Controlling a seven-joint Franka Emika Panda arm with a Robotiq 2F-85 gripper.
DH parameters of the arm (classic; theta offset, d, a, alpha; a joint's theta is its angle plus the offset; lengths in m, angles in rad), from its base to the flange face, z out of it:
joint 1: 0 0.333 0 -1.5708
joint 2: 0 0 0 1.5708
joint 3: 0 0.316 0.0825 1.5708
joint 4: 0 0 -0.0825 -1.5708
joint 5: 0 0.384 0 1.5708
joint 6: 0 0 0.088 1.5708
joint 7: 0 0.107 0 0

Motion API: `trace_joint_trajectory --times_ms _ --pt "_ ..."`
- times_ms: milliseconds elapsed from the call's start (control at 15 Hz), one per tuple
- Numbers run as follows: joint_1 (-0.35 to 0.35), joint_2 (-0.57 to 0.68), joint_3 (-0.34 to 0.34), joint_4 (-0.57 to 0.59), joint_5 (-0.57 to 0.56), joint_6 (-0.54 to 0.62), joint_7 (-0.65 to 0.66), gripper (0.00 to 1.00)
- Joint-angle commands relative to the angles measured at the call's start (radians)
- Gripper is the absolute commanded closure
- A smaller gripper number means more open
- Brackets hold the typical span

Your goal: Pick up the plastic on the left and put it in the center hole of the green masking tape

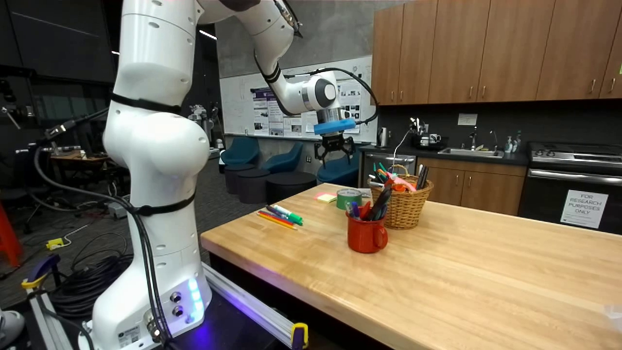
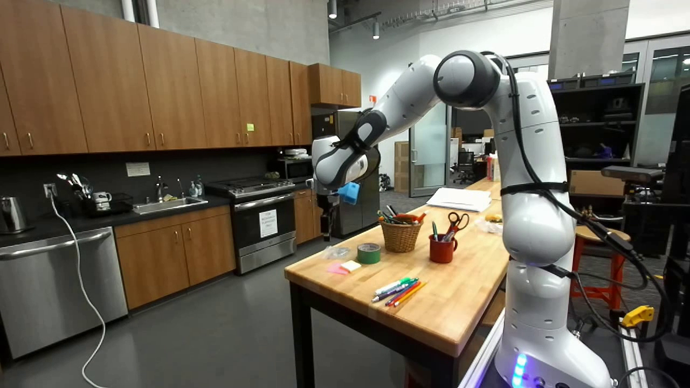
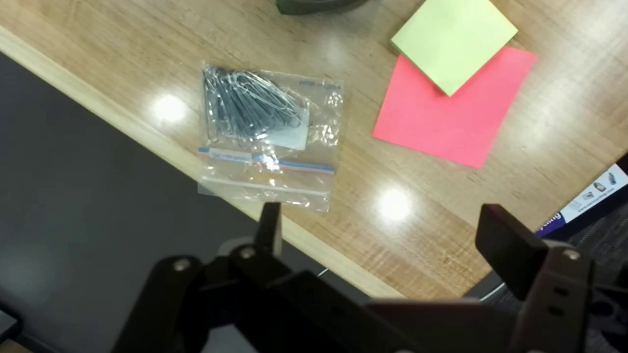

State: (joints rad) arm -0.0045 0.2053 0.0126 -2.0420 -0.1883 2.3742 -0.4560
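The plastic is a clear zip bag (image 3: 272,169) holding paper clips and lies flat near the table edge, with its zip end at the edge in the wrist view. It also shows in an exterior view (image 2: 335,252). The green masking tape (image 2: 368,257) lies flat beside the bag, hole facing up. It also shows in an exterior view (image 1: 348,199), and only its dark edge shows at the top of the wrist view (image 3: 319,5). My gripper (image 3: 381,211) is open and empty, above the table corner. In an exterior view the gripper (image 1: 334,156) hangs fingers down, well above the table.
A yellow sticky pad (image 3: 454,41) on a pink note (image 3: 451,117) lies by the bag. A wicker basket (image 1: 402,209) of pens stands beside the tape. A red mug (image 1: 364,236) with scissors stands nearer the robot. Several pens and pencils (image 2: 400,291) lie on the table.
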Motion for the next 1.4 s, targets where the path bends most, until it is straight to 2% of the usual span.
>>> trace_joint_trajectory --times_ms 0,1133,1200,1267,1333 --pt "-0.020 0.067 0.005 0.076 0.007 -0.041 -0.029 0.00" --pt "-0.077 0.240 0.008 0.197 0.014 -0.121 -0.043 0.00" --pt "-0.080 0.246 0.008 0.201 0.015 -0.124 -0.044 0.07" --pt "-0.082 0.252 0.009 0.205 0.015 -0.127 -0.045 0.23" --pt "-0.084 0.255 0.010 0.209 0.017 -0.129 -0.047 0.32"
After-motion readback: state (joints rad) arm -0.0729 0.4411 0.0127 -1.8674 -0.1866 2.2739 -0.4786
